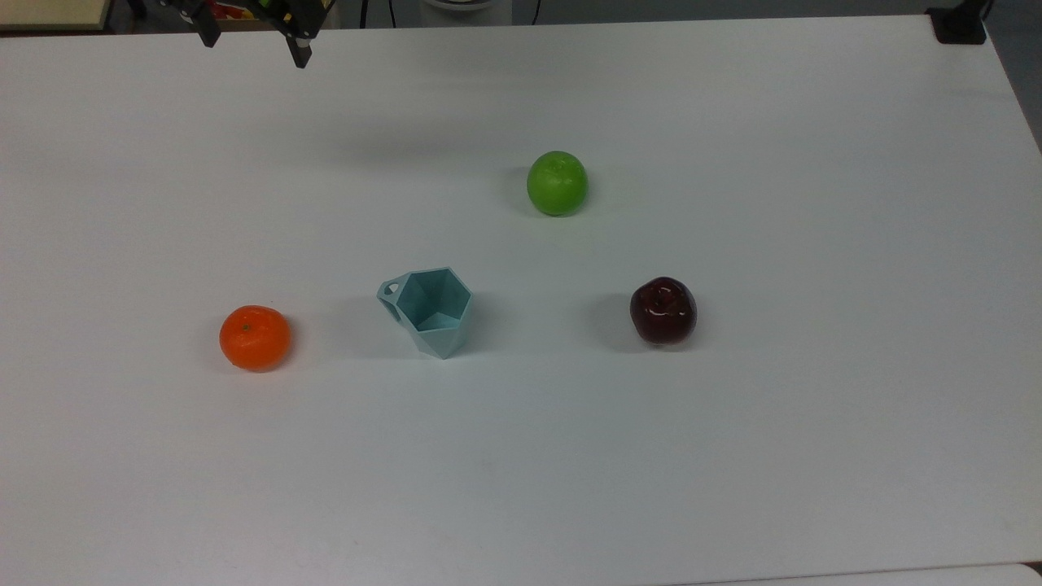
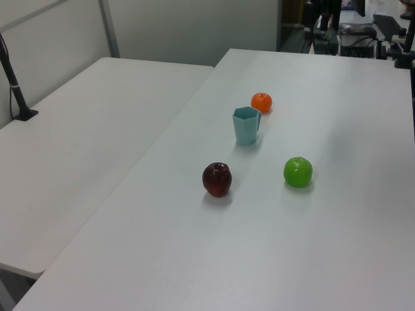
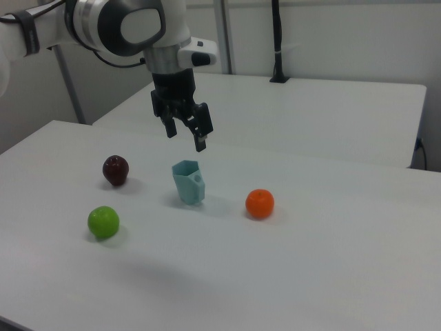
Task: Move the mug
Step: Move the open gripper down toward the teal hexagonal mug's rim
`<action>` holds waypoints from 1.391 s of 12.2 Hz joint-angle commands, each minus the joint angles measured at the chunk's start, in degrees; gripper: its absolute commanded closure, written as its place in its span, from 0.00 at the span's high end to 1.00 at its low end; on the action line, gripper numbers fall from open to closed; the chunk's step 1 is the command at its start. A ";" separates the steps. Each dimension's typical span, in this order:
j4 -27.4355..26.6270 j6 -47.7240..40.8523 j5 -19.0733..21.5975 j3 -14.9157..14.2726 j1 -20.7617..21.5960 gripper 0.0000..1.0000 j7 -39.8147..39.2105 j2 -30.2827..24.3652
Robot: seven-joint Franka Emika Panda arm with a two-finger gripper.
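The pale teal faceted mug point(image 1: 429, 310) stands upright near the middle of the white table, its small handle toward the top view's upper left. The left view has the mug point(image 2: 246, 125) just in front of the orange, and in the right view the mug point(image 3: 189, 182) sits between the red apple and the orange. My gripper point(image 1: 254, 39) hangs high at the top view's upper left edge, far from the mug. In the right view the gripper point(image 3: 185, 134) is open in the air with nothing between its fingers.
An orange point(image 1: 255, 337) lies to the top view's left of the mug, a dark red apple point(image 1: 663, 310) to its right, and a green apple point(image 1: 557, 183) further back. A second white table point(image 2: 78, 142) adjoins at the left view's left. A black post point(image 3: 277, 41) stands behind.
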 commanded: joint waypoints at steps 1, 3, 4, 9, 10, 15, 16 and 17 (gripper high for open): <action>-0.83 -0.45 3.34 -0.08 0.68 1.00 -7.07 -0.30; -0.66 -0.36 3.54 0.01 1.03 1.00 -7.65 0.50; -0.84 -0.44 3.63 0.10 1.56 1.00 -9.83 0.50; -0.49 -0.27 4.95 0.01 1.39 1.00 -49.49 4.00; -0.40 1.12 4.95 0.01 1.47 1.00 -53.76 4.71; -0.75 12.80 3.99 0.01 5.07 1.00 -61.18 12.35; -0.84 14.74 3.03 0.01 5.25 1.00 -61.53 12.97; -0.84 16.33 1.10 0.10 5.25 1.00 -63.01 14.29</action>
